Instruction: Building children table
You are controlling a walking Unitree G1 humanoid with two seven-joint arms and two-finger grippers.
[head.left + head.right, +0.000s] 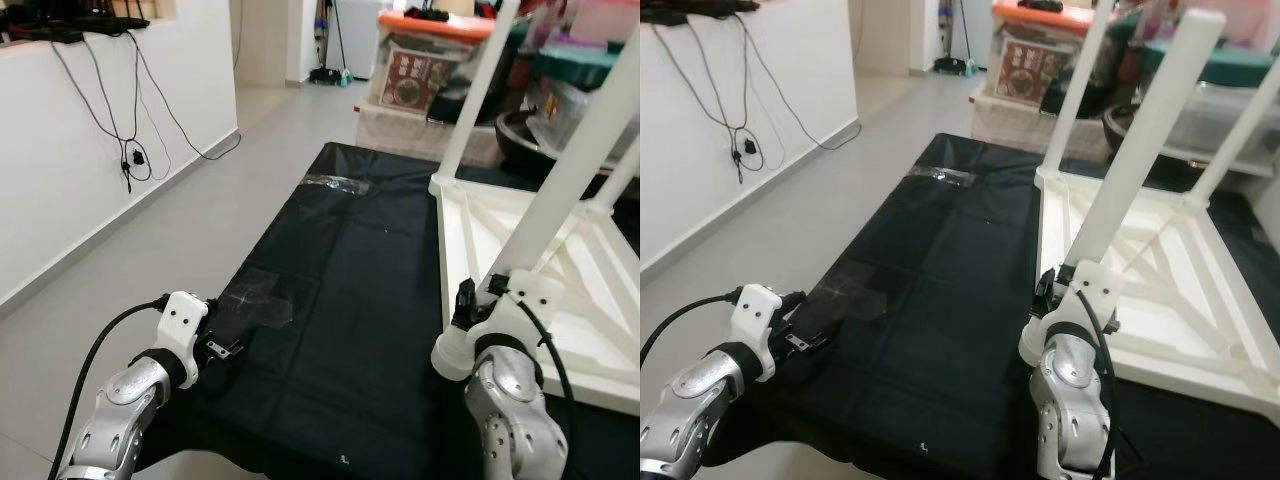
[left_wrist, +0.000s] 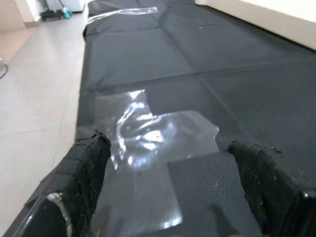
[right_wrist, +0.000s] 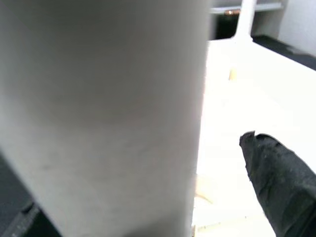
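Observation:
A white children's table (image 1: 462, 232) lies upside down on a black mat (image 1: 350, 260), at its right side. Two white legs (image 1: 480, 90) stand up from it at the far corners. A third white leg (image 1: 580, 150) rises at a slant from the table's near left corner. My right gripper (image 1: 468, 300) sits around this leg's base. In the right wrist view the leg (image 3: 98, 113) is very close, and one black finger (image 3: 281, 177) stands apart from it, so the gripper is open. My left gripper (image 2: 168, 197) hovers open and holding nothing over a clear tape patch (image 2: 158, 133) near the mat's left edge.
Another strip of clear tape (image 1: 335, 183) lies at the mat's far left end. Storage boxes and bins (image 1: 420, 70) crowd the back right. Cables (image 1: 130, 150) hang down the white wall on the left. Grey tiled floor (image 1: 150, 260) runs between wall and mat.

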